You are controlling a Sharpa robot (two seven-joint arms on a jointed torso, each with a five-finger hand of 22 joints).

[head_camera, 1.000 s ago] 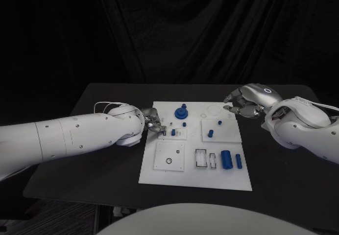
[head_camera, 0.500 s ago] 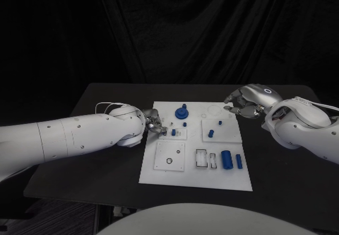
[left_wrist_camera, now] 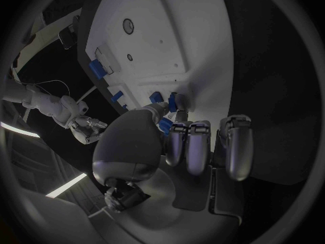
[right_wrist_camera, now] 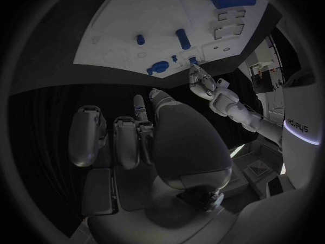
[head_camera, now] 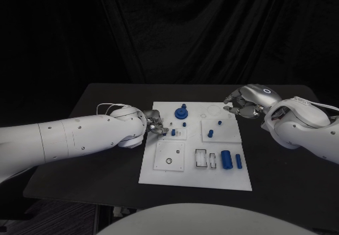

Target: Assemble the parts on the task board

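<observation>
The white task board point(head_camera: 194, 171) lay in the middle of the black table point(head_camera: 99, 161), between the two hands. The left hand point(head_camera: 155, 127) sat at the board's left edge, fingers curled down and pinching a small blue peg point(left_wrist_camera: 164, 126) just above the plate; beside its fingertips stood another short blue peg point(head_camera: 173, 132) and, a little beyond, a blue round knobbed part point(head_camera: 181, 113). Farther off lay a blue cylinder point(head_camera: 227, 159) and a thinner blue pin point(head_camera: 239, 161). The right hand point(head_camera: 244, 104) hovered past the board's far corner, fingers curled in on nothing. Compared with a second before, the left hand had crept slightly inward over the board.
</observation>
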